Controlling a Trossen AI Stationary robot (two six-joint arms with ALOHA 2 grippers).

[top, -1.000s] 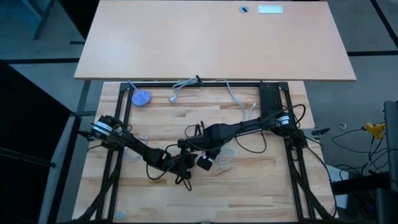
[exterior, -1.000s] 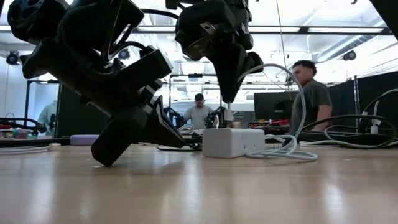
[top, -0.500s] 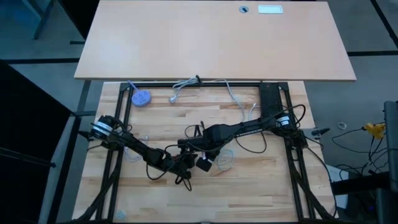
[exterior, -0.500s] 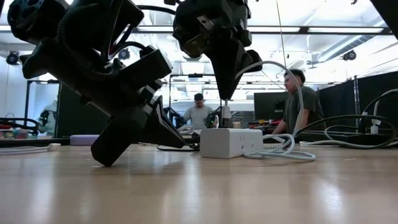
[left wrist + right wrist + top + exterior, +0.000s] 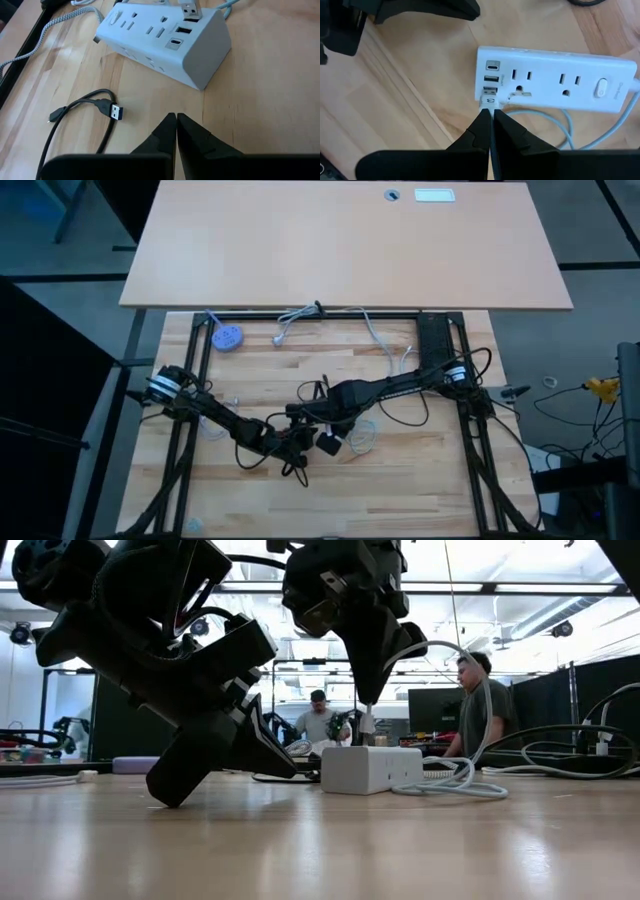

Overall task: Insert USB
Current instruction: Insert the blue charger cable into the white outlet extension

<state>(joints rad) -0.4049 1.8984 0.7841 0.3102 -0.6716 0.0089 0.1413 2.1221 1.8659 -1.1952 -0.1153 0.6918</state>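
Now pinching a white USB plug [image 5: 489, 102] in the right hand [image 5: 490, 116], fingers clamped on it, holding its metal tip right at the USB ports on the end of the white power strip [image 5: 555, 80]. Resting the left hand [image 5: 176, 120] low over the tabletop [image 5: 260, 100] just beside the strip, fingers pressed together, gripping nothing. Leaving a black USB cable [image 5: 102, 112] lying loose nearby.

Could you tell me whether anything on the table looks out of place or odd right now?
One thing stands out: a black USB cable lies loose on the wood beside the white power strip, plugged into nothing. The right gripper holds a white USB plug at the strip's USB ports. The left gripper sits shut nearby.
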